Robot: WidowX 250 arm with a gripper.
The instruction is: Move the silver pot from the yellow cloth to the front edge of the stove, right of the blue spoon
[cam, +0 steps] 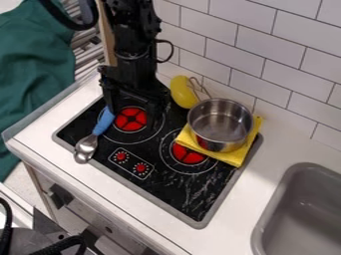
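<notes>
The black gripper (132, 106) hangs over the rear left burner, with its two fingers apart and the red burner centre (130, 119) showing between and below them. Beside its left finger lies the blue handle (104, 122) of a spoon. The spoon's metal head (86, 146) rests at the stove's left front edge. To the gripper's right, a silver pot (222, 123) stands on a folded yellow cloth (234, 157), which partly covers the other burner. Behind the pot's left side is a rounded yellow object (182, 92), near the pot's wire handle.
The black stovetop (174, 189) has two red knobs at its front left. A grey sink (291, 201) is set into the white counter (248, 207) at right. White wall tiles (257, 48) rise behind the stove. Green fabric (32, 74) hangs at left.
</notes>
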